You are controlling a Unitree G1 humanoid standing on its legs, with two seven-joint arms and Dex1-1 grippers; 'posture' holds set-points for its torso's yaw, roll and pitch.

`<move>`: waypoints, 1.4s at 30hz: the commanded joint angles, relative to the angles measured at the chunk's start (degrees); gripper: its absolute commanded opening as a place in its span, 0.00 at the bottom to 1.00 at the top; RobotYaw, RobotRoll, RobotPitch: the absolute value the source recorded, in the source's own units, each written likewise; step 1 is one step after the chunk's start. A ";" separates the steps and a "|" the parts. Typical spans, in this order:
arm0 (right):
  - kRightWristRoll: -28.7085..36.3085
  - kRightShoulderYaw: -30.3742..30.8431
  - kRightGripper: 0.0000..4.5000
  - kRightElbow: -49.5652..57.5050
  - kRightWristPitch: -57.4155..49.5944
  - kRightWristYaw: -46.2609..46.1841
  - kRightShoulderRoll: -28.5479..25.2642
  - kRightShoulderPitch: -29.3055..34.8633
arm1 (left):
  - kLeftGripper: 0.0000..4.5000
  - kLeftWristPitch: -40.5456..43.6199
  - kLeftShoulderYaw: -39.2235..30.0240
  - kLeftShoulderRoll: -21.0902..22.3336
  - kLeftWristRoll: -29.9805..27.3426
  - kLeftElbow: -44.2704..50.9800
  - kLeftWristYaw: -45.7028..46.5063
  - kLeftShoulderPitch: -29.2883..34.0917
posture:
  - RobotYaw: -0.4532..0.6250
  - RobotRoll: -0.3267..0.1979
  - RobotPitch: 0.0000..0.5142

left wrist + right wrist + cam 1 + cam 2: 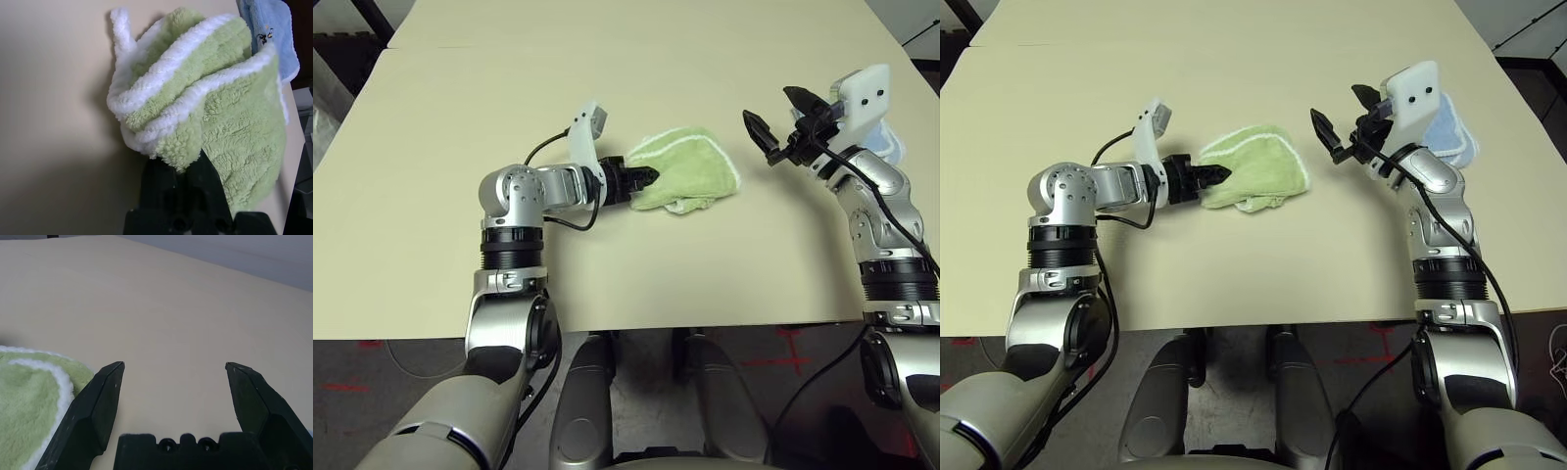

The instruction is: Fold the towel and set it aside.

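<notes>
Pinching the bunched light green terry towel [690, 168] by its left edge, the left gripper [646, 180] is clamped tight on the beige table [607, 59], while the right gripper [781, 122] hovers wide open, empty.

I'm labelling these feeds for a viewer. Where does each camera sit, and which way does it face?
Head stereo pair: looks forward and down at the beige table over both silver forearms.
Left wrist: looks along the left gripper, shut on the bunched light green terry towel with white edging; light blue towel beyond.
Right wrist: looks along the open right gripper across the table.
Shared: every view shows the green towel.
</notes>
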State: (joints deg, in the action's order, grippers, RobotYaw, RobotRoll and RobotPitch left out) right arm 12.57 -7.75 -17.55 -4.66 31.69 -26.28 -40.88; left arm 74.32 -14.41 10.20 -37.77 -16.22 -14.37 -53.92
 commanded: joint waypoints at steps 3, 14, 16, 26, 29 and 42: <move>0.18 -0.27 1.00 1.17 0.31 0.09 -0.07 1.13 | 0.01 -2.70 0.37 0.94 1.49 0.80 -0.35 0.75 | 0.36 0.62 0.55; 0.07 0.08 1.00 0.54 0.58 0.41 0.16 0.89 | 0.01 -16.79 -0.59 3.14 8.76 -2.94 4.19 0.24 | 0.38 0.62 0.55; 0.08 0.09 1.00 0.33 0.69 0.53 0.15 0.86 | 0.01 -19.40 -1.74 2.75 9.69 -3.60 6.33 0.15 | 0.38 0.62 0.55; 0.12 0.13 1.00 0.35 0.57 0.94 0.06 1.12 | 0.01 -32.97 -5.38 1.85 14.72 -6.28 17.15 -0.28 | 0.38 0.62 0.57; 0.05 0.23 1.00 0.26 0.59 1.02 0.15 1.17 | 0.01 -38.61 -6.83 1.46 16.25 -5.57 21.30 -0.27 | 0.38 0.62 0.57; 0.00 0.35 1.00 0.38 0.60 1.28 0.38 1.81 | 0.01 -51.30 -10.12 2.40 20.53 -3.40 31.60 0.35 | 0.39 0.62 0.59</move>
State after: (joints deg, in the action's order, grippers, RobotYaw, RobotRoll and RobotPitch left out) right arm 12.56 -7.55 -17.57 -4.40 32.72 -25.95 -40.10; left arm 24.36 -23.98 12.26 -17.69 -20.77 16.52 -53.68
